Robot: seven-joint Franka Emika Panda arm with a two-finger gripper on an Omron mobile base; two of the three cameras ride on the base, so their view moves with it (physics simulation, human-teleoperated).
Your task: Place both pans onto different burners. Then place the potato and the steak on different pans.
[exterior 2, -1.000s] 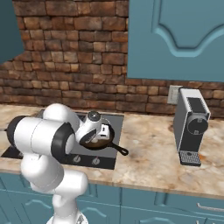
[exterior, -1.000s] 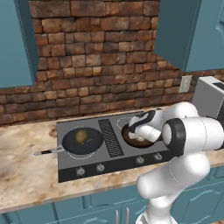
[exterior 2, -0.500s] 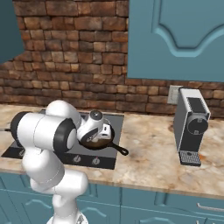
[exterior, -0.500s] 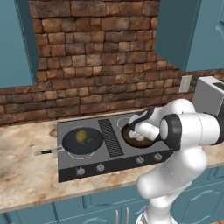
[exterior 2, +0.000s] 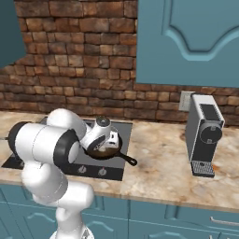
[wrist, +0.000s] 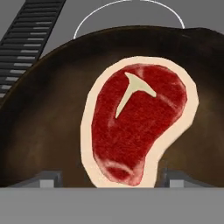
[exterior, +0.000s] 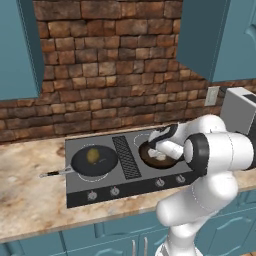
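A kitchen: cooktop (exterior: pixel 125 165), stone-like counter (exterior 2: pixel 158 163), blue cabinets (exterior 2: pixel 196 42), seemingly a coffee machine (exterior 2: pixel 204 134).

A red-brown brick wall (exterior: pixel 105 75) backs a speckled beige stone counter (exterior 2: pixel 158 163). Teal upper cabinets (exterior 2: pixel 191 42) hang above, and teal drawers (exterior: pixel 65 242) run below. A white coffee machine (exterior 2: pixel 204 135) stands beside a wall socket (exterior: pixel 212 96).

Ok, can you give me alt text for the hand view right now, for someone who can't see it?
A red steak with a pale fat rim and a T-shaped bone lies flat inside the brown skillet, between the open tool's two tips. Beyond the skillet's rim are the cooktop, a white burner ring and the ribbed strip.
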